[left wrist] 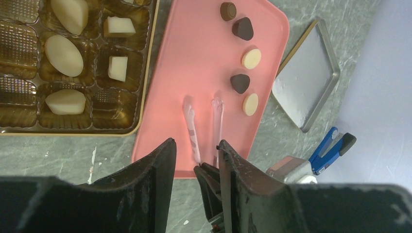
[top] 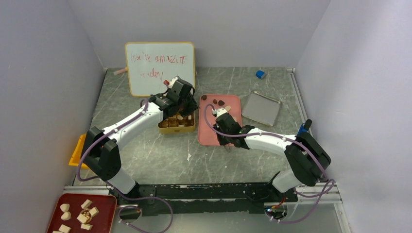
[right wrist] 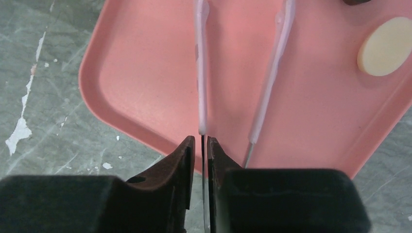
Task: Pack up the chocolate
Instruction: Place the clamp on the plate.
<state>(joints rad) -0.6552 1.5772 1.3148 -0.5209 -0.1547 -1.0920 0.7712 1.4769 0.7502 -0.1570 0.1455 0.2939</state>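
Observation:
Several pieces of chocolate lie in a row on the pink tray (left wrist: 194,58): a dark round one (left wrist: 228,10), a dark heart (left wrist: 242,28), a tan round (left wrist: 251,58), another dark heart (left wrist: 240,83) and a tan oval (left wrist: 250,104). My right gripper (right wrist: 204,138) hangs over the tray's near edge (top: 224,141). It is slightly open around one thin metal leg of pink-tipped tweezers (right wrist: 200,73), whose two tips stand apart over bare tray. My left gripper (left wrist: 195,141) is open and empty, high over the gold box (top: 177,127).
The gold box (left wrist: 145,97) holds pale oval and blocky pieces (left wrist: 64,55) in its cells. A metal lid (top: 261,108) lies right of the tray. A whiteboard (top: 160,68) stands behind. A dark red tray (top: 99,201) with beige chunks sits near left.

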